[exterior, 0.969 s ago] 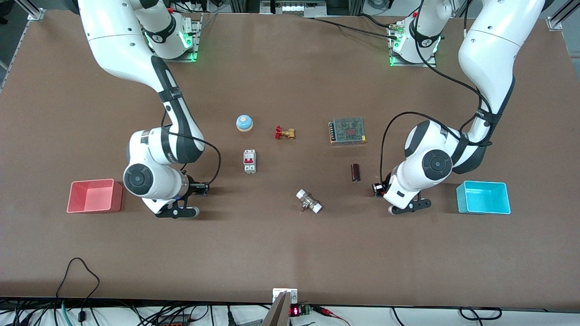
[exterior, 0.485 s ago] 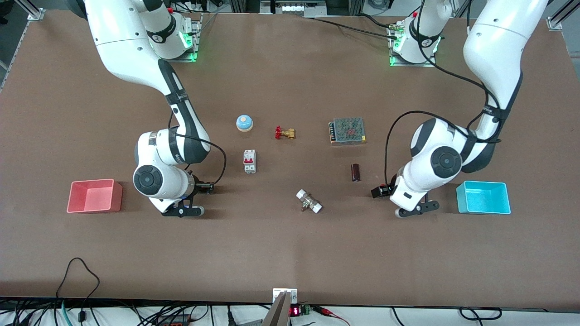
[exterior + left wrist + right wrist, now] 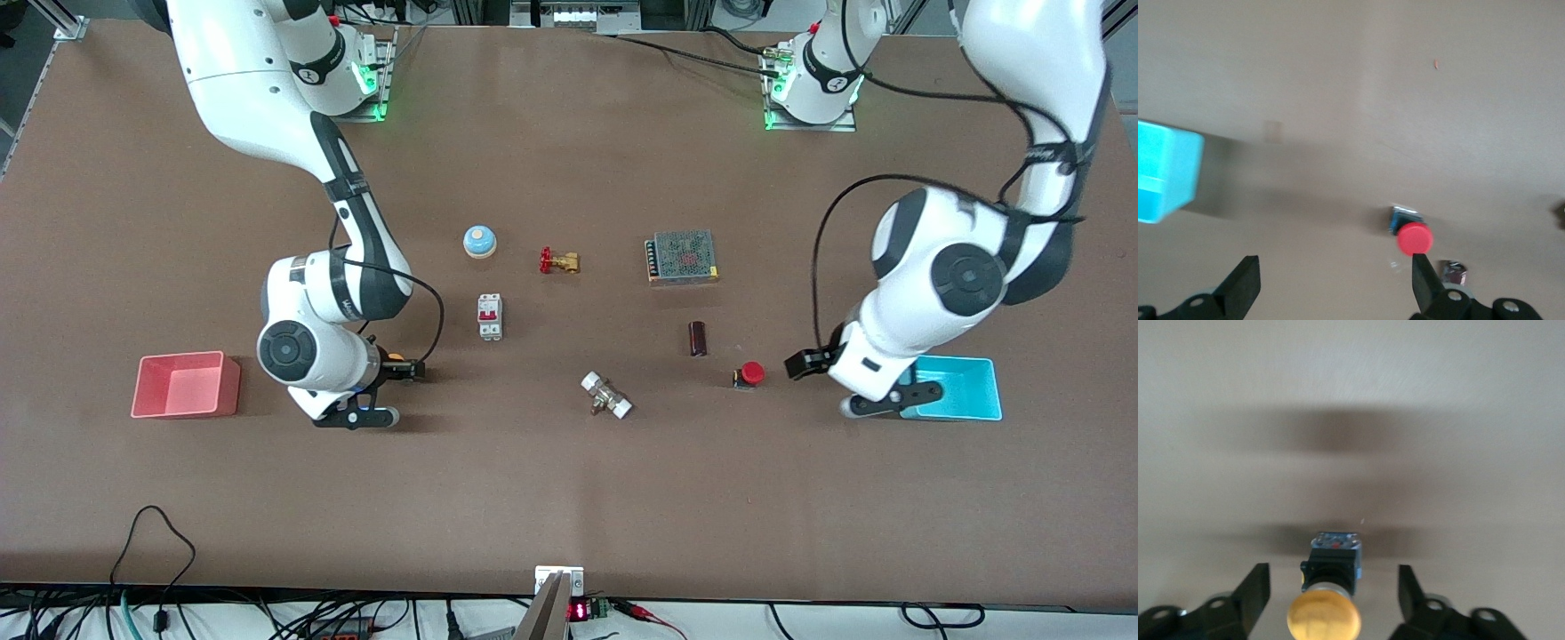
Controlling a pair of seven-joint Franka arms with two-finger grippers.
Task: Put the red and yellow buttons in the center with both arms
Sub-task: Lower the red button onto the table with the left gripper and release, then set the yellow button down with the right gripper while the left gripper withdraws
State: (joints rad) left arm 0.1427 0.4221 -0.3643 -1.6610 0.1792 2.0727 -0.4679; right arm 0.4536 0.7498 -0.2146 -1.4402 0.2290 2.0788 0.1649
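Flanking the counter (image 3: 569,498), the pink bin (image 3: 186,384) and blue bin (image 3: 948,388) both look empty. Left gripper (image 3: 1335,283) hangs by the blue bin, fingers (image 3: 1245,283) spread wide, holding nothing; the red button (image 3: 751,374) sits on bare counter beside one fingertip. Right gripper (image 3: 1331,593) has open fingers (image 3: 1255,590) either side of the yellow button (image 3: 1325,620), not touching.

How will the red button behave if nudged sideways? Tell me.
The red button stands upright on the tabletop, so it would probably slide rather than roll. Small, likely light; it may skid. Left gripper hangs above, fingers open.
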